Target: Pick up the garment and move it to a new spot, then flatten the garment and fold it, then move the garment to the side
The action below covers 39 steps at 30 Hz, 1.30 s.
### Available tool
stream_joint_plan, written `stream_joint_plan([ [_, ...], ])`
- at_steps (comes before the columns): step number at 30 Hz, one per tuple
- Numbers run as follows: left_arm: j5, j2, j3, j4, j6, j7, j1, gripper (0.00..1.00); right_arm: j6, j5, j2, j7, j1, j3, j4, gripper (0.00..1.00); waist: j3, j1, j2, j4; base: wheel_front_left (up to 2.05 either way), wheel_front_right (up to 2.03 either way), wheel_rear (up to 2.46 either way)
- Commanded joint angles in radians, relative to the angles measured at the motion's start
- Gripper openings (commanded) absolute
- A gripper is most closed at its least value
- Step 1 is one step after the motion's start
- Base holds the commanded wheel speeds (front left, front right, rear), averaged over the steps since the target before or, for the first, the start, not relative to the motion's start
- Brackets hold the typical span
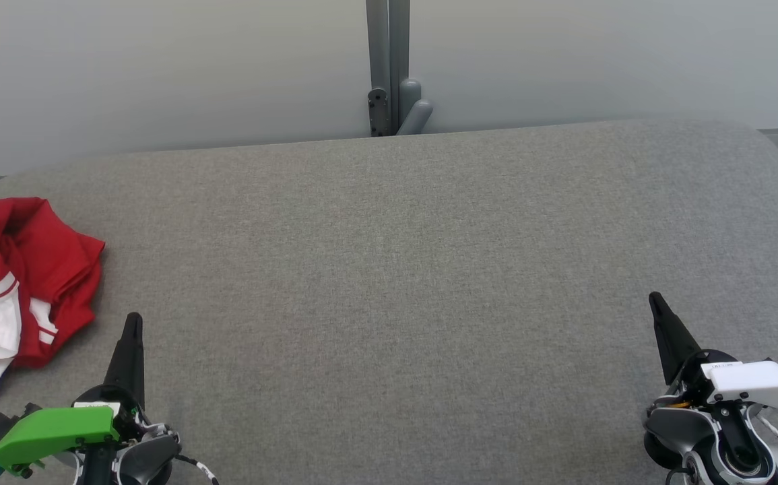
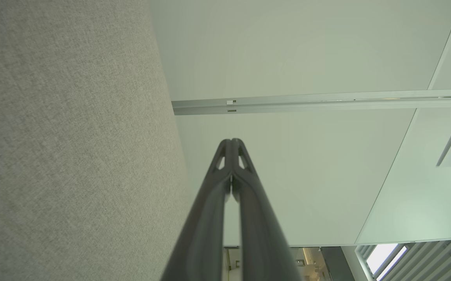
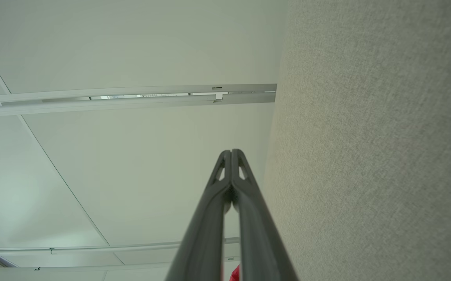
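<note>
two grippers lowest in the head view, one at each bottom corner, both pointing up over grey fabric. left gripper (image 1: 133, 322) under one green cover (image 1: 52, 431), its two long dark fingers pressed together into a single point: fully closed, holding nothing, not touching the cloth. right gripper (image 1: 655, 300) under one white cover (image 1: 756, 380), closed in the same way and also empty. well apart from each other, on opposite sides of the desk (image 1: 395, 269).

seen from the left wrist, two fingers (image 2: 209, 218) meeting at the tips, with only small slots near the ends. same picture from the right wrist, fingers (image 3: 256, 226) joined at the tips with nothing between them.

one garment (image 1: 31, 269), red with white parts and red-and-white striped bands, lying crumpled in a heap at the left edge of the desk. near the left gripper, up and to its left, but apart from it. far from the right gripper. small red piece also visible at the bottom edge of the right wrist view, close to the fingers.

one desk, covered with grey woven fabric, corners rounded. behind it one pale wall (image 1: 159, 67) and one grey upright post (image 1: 389, 67) at the middle of the far edge.
</note>
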Motion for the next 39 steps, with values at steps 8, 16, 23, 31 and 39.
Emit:
stream_joint_plan([
  [8,-0.002,0.006,0.001,-0.003,-0.004,0.002,-0.007,0.0,0.0,0.007,-0.005,0.001,-0.002,-0.001,-0.005,0.0,0.0,0.0,0.0,0.0,0.0,0.0,0.0],
  [16,0.002,-0.006,-0.002,0.031,0.0,-0.003,0.023,1.0,0.0,-0.004,0.008,-0.002,0.021,0.003,0.027,1.0,0.001,0.0,0.0,0.0,0.0,0.0,0.0],
  [23,0.064,0.0,-0.018,0.04,0.0,-0.041,0.017,1.0,0.0,-0.051,-0.011,-0.039,0.016,0.041,0.019,1.0,0.002,0.0,0.0,0.0,0.0,0.0,0.0],
  [31,0.234,0.0,-0.022,0.053,0.0,-0.079,0.012,1.0,0.0,-0.209,-0.023,-0.078,0.007,0.053,0.025,1.0,0.004,0.0,0.0,0.0,0.0,0.0,0.0],
  [39,0.413,0.0,-0.024,0.061,0.004,-0.11,0.009,1.0,0.0,-0.367,-0.024,-0.108,0.004,0.064,0.027,1.0,0.005,0.0,0.0,0.0,0.0,0.0,0.0],
])
